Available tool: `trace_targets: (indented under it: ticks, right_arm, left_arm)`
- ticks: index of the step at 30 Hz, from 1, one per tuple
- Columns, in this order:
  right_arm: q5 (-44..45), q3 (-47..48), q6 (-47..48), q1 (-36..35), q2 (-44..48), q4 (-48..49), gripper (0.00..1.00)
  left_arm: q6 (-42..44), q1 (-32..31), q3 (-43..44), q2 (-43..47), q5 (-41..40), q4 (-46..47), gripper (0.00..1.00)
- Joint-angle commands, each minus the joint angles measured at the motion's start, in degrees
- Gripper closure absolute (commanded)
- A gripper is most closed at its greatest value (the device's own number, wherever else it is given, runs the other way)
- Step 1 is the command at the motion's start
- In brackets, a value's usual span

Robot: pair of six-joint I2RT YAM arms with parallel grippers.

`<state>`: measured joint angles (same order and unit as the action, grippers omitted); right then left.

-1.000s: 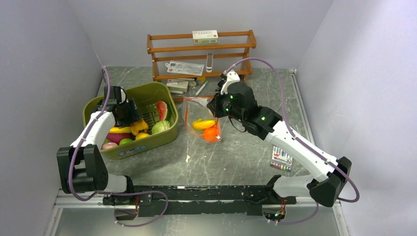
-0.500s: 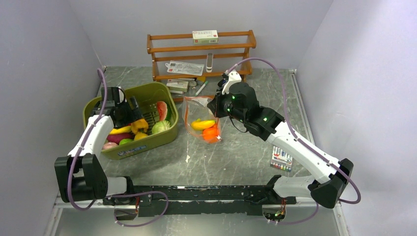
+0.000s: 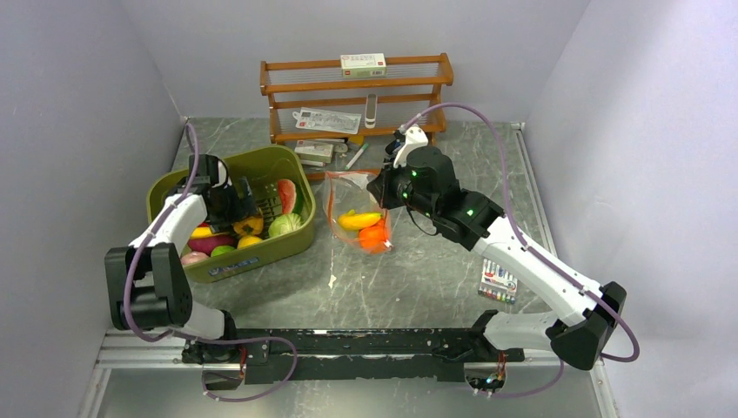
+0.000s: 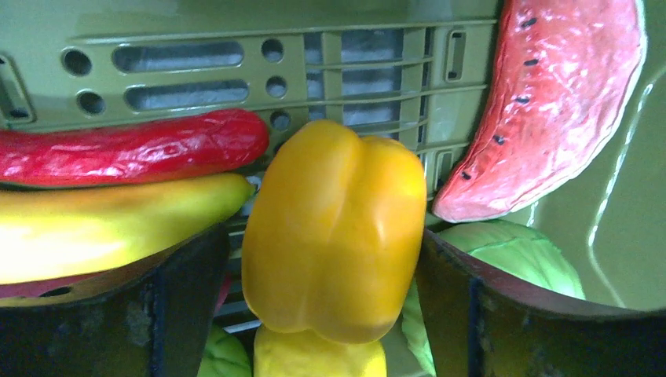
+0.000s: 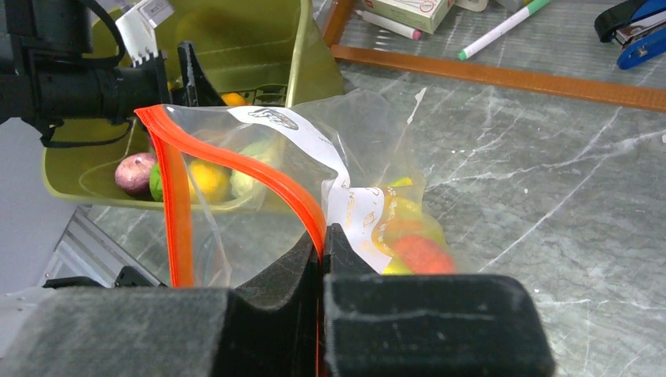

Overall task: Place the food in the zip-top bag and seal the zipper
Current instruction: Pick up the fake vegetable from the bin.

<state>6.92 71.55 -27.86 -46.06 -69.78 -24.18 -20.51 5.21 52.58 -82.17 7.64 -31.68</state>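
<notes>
My left gripper (image 4: 330, 314) is open inside the olive-green tub (image 3: 252, 257). Its fingers (image 4: 188, 306) stand on either side of a yellow pepper (image 4: 334, 228), with a small gap on each side. Around the pepper lie a banana (image 4: 102, 232), a red chili (image 4: 133, 145), a watermelon slice (image 4: 550, 102) and a green cabbage (image 4: 510, 255). My right gripper (image 5: 323, 243) is shut on the orange-red zipper (image 5: 236, 161) of the zip-top bag (image 3: 357, 205) and holds its mouth up and open toward the tub. A banana (image 3: 361, 219) and an orange round (image 3: 374, 237) lie inside the bag.
A wooden rack (image 3: 357, 96) with white packets stands at the back. In front of it lie a marker (image 5: 503, 27) and a blue stapler (image 5: 632, 31). A pack of coloured sticks (image 3: 498, 280) lies on the table at the right.
My left gripper has opened wider and settled lower in the tub around the yellow pepper. The right gripper and the bag have barely moved.
</notes>
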Motion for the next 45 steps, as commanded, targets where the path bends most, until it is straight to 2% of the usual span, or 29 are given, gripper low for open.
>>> trace_targets:
  ticks: [1, 6, 15, 22, 32, 40, 45]
  right_arm:
    - [-0.2, 0.6, 0.4, 0.3, 0.6, 1.7, 1.0]
    - [0.1, 0.5, 0.4, 0.3, 1.0, 2.1, 1.0]
    - [0.2, 0.4, 0.3, 0.3, 0.4, 2.3, 1.0]
    - [0.2, 0.5, 0.5, 0.3, 0.1, 2.2, 1.0]
    - [1.1, -1.7, 0.5, 0.4, -0.6, 2.7, 1.0]
    - [0.5, -1.4, -0.3, 0.4, -1.6, 2.7, 1.0]
    - [0.0, 1.1, -0.8, 0.5, -3.8, 0.0, 1.0]
  left_arm:
    - [0.3, 0.4, 3.7, -2.1, 2.9, 1.8, 0.2]
    - [0.2, 0.4, 6.1, -3.7, 4.4, 2.7, 0.36]
    - [0.0, 0.4, 7.9, -5.4, 5.2, 3.1, 0.57]
    - [0.0, 0.4, 9.0, -3.9, 4.2, 2.0, 0.6]
    - [-2.8, 0.3, 10.6, 4.2, 3.5, -0.5, 0.63]
    - [-2.7, 0.1, 12.7, 12.5, 8.5, -2.2, 0.64]
    - [-2.6, 0.0, 13.1, 16.4, 17.3, -2.3, 0.65]
